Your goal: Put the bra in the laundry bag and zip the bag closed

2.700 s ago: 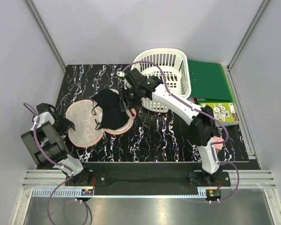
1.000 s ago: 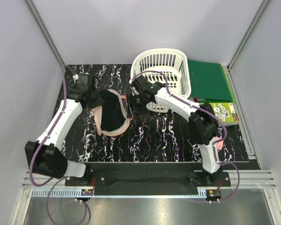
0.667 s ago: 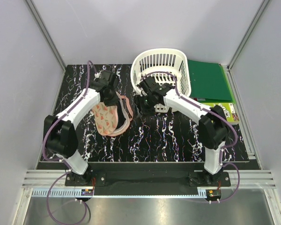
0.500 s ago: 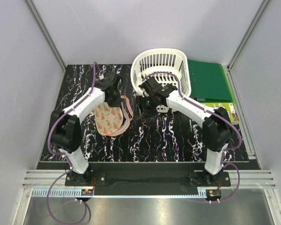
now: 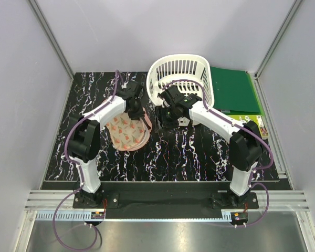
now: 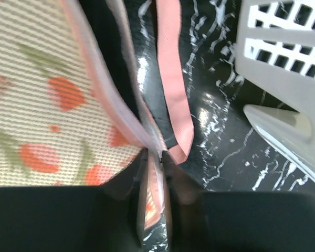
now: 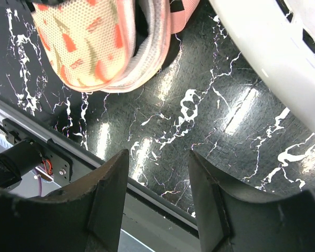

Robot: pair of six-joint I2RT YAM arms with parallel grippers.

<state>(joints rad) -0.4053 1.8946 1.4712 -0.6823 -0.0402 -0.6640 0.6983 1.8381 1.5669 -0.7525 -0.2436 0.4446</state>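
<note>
**Step in hand: zipping.** The peach-pink, tulip-print fabric laundry bag (image 5: 127, 132) lies folded over on the black marbled tabletop (image 5: 189, 152), just beside the white slotted plastic basket (image 5: 191, 65). The small black fabric bra (image 6: 101, 26) is inside. Only a dark sliver of it shows through the unzipped seam.

**Left hand** (image 6: 153, 202): fingers a narrow slit apart, with the bag's pink zipper trim running between them. Cannot tell whether they pinch it. No slider visible.

**Right hand** (image 7: 157, 163): fingers apart and empty, hovering over bare tabletop near the bag's open edge.

**Judgement:**
- Locate the slider before pulling. The loose pink ribbon loop (image 6: 173, 79) is an easy false target.
- The right hand should pin the trim behind the slider so the bag doesn't slide.
- Pull along the curve, low and slow.
- Risk: bra fabric catching in the teeth, so tuck it in first.
</note>
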